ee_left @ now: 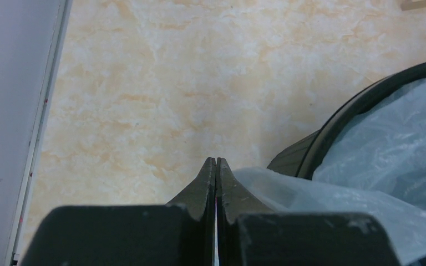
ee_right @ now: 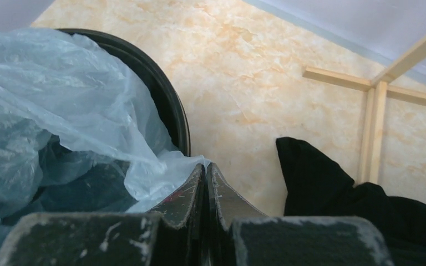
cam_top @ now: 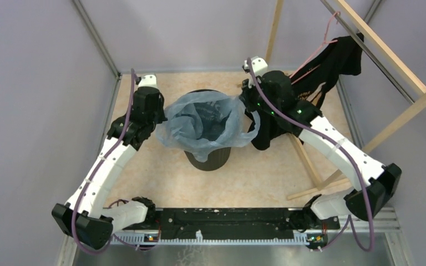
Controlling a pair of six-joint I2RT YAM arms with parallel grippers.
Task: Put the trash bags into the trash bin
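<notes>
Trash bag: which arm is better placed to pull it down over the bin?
Probably left: left end effector and right end effector both pinch the trash bag, but black cloth crowds the right.

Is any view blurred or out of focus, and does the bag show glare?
Top external: even soft light, all sharp, no hard shadows. Left wrist: the left gripper is dark and a little soft, the table sharp. Right wrist: the bag has a mild sheen, no hard glare.
</notes>
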